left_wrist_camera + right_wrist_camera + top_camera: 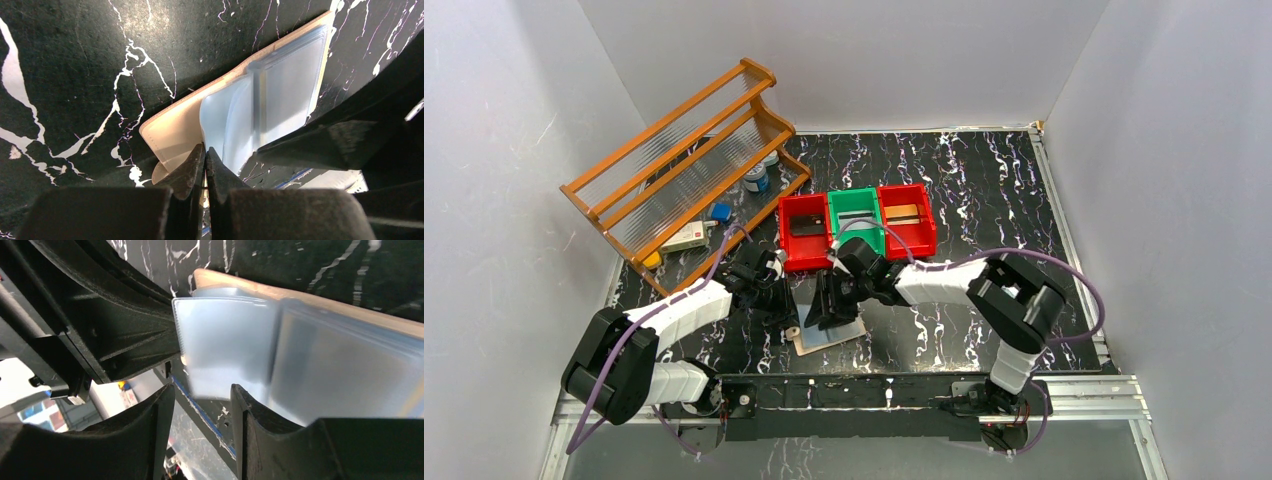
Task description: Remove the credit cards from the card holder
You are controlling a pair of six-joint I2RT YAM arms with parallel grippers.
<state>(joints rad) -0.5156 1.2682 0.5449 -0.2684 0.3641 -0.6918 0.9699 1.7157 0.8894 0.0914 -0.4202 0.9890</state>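
Tan card holder (834,338) open; left claw (205,149) pressed together; right claw (201,390) spread at sleeve (225,350); 3 bins (856,193) behind

left arm (679,310) reaching forward, jaws shut; right arm (934,282) reaching left, jaws parted.
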